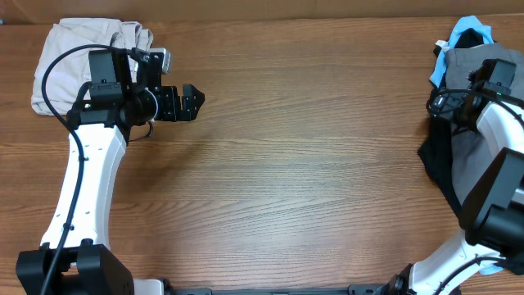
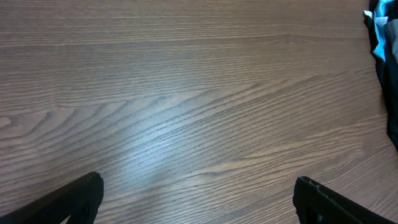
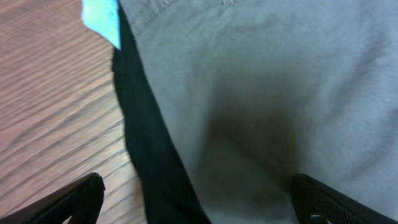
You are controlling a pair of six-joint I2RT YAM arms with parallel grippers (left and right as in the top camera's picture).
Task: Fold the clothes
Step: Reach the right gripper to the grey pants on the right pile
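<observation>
The grey clothes [image 1: 468, 156] lie at the table's right edge, on top of a black garment [image 1: 434, 168] with light-blue cloth [image 1: 468, 26]. In the right wrist view the grey cloth [image 3: 267, 93] fills most of the frame, with a seam near the top. My right gripper [image 3: 196, 196] is open just above the grey cloth, one finger over the wood, one over the cloth; in the overhead view it sits at the pile's left edge [image 1: 449, 102]. My left gripper [image 1: 193, 99] is open and empty over bare wood at the left; it also shows in the left wrist view [image 2: 198, 199].
A pale beige folded garment [image 1: 65, 49] lies at the back left corner, behind the left arm. The black garment's edge and blue cloth show at the right of the left wrist view [image 2: 382, 37].
</observation>
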